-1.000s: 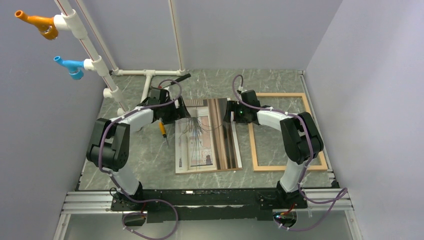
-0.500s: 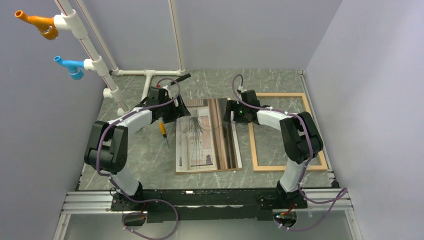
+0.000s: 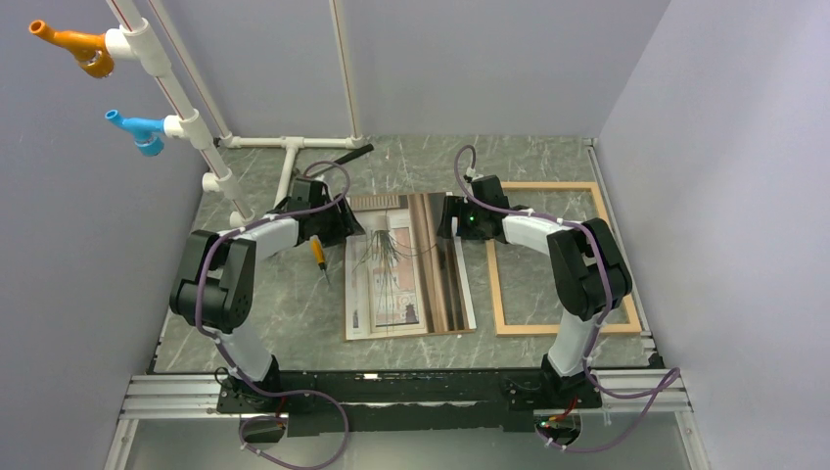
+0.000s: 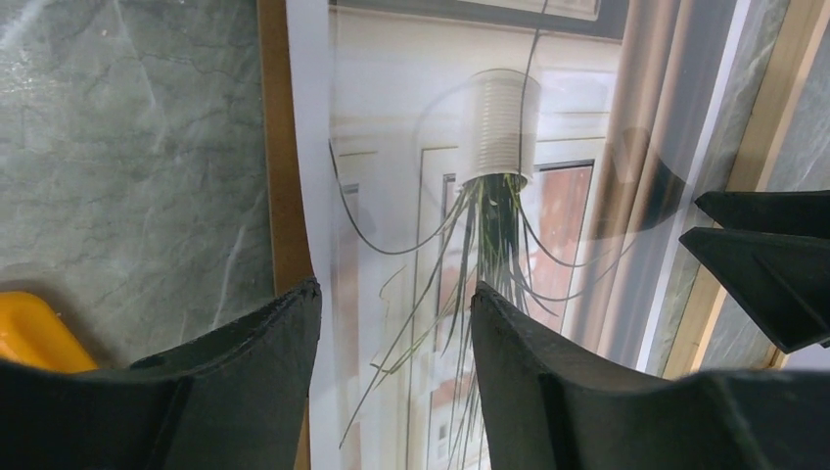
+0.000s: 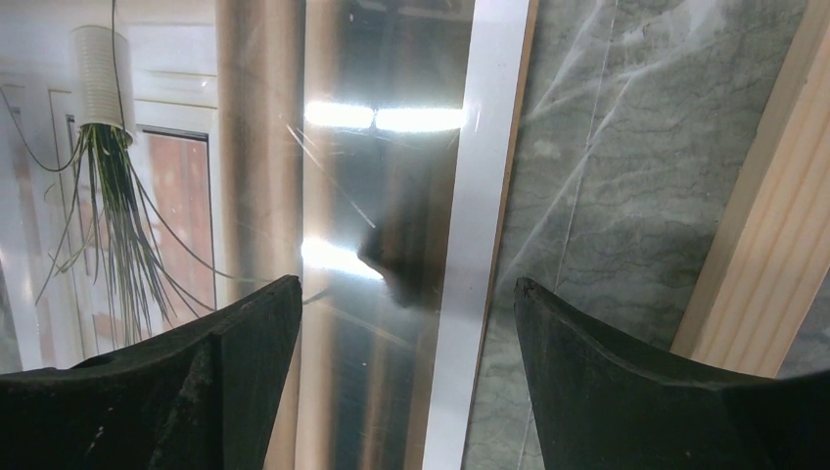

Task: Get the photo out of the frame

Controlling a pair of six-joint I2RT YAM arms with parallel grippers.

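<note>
At centre of bench, find photo lying flat, picture side up, wholly outside frame. See frame empty just to the right of it, with a strip of bench between the two.

Note change over the last second: left end effector narrowing from wide to roughly half-way, and shifting a little at the photo's far left corner. Find photo itself perhaps turned a touch, otherwise where it was.

Observe fingers apart in left wrist view, straddling the photo's white left border and the brown strip beside it. See nothing pinched, so count it as released. Cannot tell whether the tips touch the sheet.

Log right end effector as unchanged: spread wide over the photo's right border, gripping nothing. Spot strong glare on the right half of the print.

Judge removal as essentially done, with photo and frame already apart. Read the narrowing left jaws as either a try at the sheet's edge or a tidy-up. Expect so thin and flat an edge to be hard to catch.
</note>
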